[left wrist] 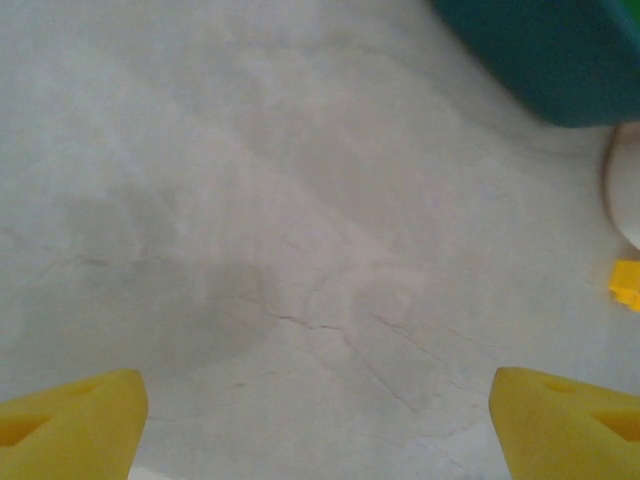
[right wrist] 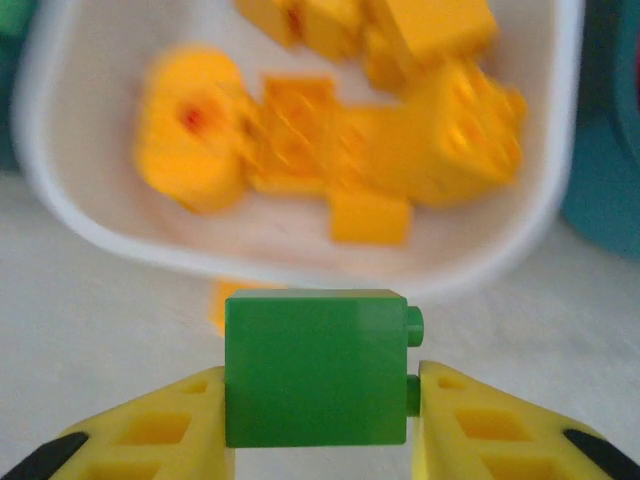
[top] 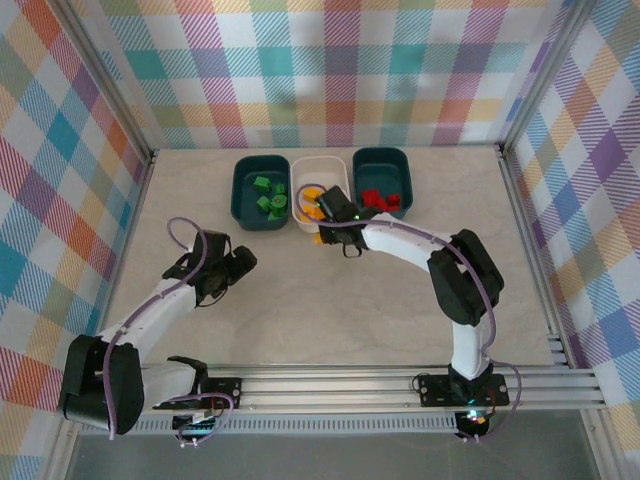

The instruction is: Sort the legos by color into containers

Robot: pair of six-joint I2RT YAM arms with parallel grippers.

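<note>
My right gripper (right wrist: 320, 400) is shut on a green lego (right wrist: 315, 368), held just short of the white container (right wrist: 300, 270). That tub holds several yellow-orange legos (right wrist: 440, 130). From above, the right gripper (top: 326, 212) hovers at the white container's (top: 300, 175) near edge. The left teal container (top: 240, 195) holds green legos (top: 266, 195); the right teal one (top: 358, 170) holds red legos (top: 382, 199). A yellow lego (top: 318, 238) lies on the table beside the white tub. My left gripper (top: 240, 262) is open over bare table, its yellow fingers (left wrist: 80, 425) wide apart.
The left wrist view has a teal tub corner (left wrist: 540, 50) at top right, the white tub's edge (left wrist: 625, 190) and the loose yellow lego (left wrist: 625, 285) at the right. Checked walls enclose the table; a metal rail (top: 400, 385) runs along the near edge.
</note>
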